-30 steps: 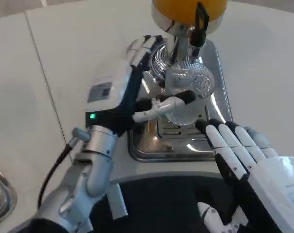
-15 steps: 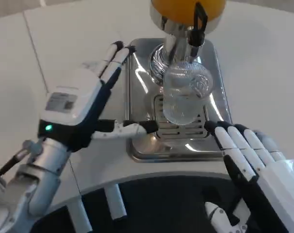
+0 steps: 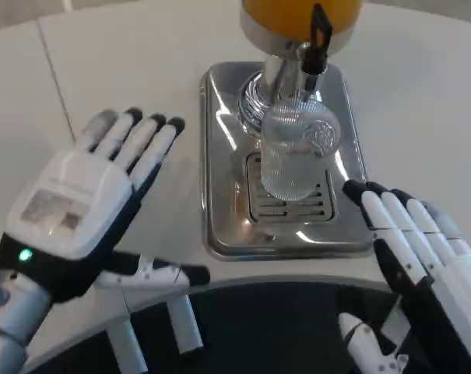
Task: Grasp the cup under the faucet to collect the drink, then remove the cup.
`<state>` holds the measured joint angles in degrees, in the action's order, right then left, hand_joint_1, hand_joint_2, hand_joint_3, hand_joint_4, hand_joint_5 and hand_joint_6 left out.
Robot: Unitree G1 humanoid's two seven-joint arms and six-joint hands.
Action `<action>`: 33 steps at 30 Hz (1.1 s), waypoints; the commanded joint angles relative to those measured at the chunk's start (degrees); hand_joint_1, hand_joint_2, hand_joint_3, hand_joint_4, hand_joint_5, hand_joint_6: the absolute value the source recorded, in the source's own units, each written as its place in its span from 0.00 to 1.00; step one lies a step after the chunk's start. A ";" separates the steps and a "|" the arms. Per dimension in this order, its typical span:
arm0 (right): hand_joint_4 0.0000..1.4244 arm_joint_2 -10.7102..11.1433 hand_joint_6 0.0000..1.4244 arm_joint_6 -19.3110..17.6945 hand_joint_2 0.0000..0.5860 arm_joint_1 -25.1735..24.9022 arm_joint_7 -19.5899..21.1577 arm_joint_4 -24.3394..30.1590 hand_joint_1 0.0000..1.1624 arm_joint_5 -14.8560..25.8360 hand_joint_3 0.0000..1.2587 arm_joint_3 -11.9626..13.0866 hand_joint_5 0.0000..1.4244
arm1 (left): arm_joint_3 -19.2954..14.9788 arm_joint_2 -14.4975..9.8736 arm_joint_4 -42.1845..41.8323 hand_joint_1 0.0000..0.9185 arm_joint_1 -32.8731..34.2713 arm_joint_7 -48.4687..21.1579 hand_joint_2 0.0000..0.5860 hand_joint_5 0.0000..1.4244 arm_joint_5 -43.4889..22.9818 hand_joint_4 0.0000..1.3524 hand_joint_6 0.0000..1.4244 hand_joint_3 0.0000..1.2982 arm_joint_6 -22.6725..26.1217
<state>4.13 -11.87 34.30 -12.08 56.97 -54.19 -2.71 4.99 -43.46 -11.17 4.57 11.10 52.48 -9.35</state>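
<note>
A clear ribbed cup stands upright on the grille of the silver drip tray, right under the black-handled faucet of the orange drink dispenser. My left hand hovers over the white table to the left of the tray, fingers spread and empty, well apart from the cup. My right hand is at the lower right, just past the tray's front right corner, fingers extended and holding nothing.
The tray sits on a white table with open room on both sides. A dark gap lies at the table's near edge, between my arms.
My left hand has let go of the cup and drawn back left and toward me, opening wide. The cup stays under the faucet. The right hand has shifted slightly right.
</note>
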 commanded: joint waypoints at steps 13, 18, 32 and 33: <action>0.00 -4.66 0.00 8.30 0.98 -5.10 -1.13 -0.82 0.10 6.10 0.00 -1.17 0.00 | -6.14 9.12 -13.97 0.00 -20.88 -4.23 0.00 0.00 0.11 0.00 0.00 0.00 5.55; 0.00 -6.16 0.00 11.63 0.98 -9.88 -0.83 -0.86 0.10 9.04 0.00 -1.16 0.00 | -5.19 12.00 -14.35 0.00 -23.19 -2.38 0.00 0.00 1.05 0.00 0.00 0.00 4.12; 0.00 -8.95 0.00 18.23 0.96 -26.21 3.81 -5.71 0.02 13.18 0.00 -0.93 0.00 | -4.39 16.05 -13.05 0.00 -23.74 -0.99 0.00 0.00 -1.43 0.00 0.00 0.00 0.85; 0.00 -9.02 0.00 19.16 0.96 -28.51 4.19 -6.89 0.02 13.32 0.00 -0.62 0.00 | -4.40 16.09 -12.99 0.00 -23.70 -0.87 0.00 0.00 -1.36 0.00 0.00 0.00 0.61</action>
<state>-3.54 4.74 9.78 -9.65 51.99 -41.01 -3.60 0.68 -27.97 -24.80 -18.34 9.40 51.74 -7.80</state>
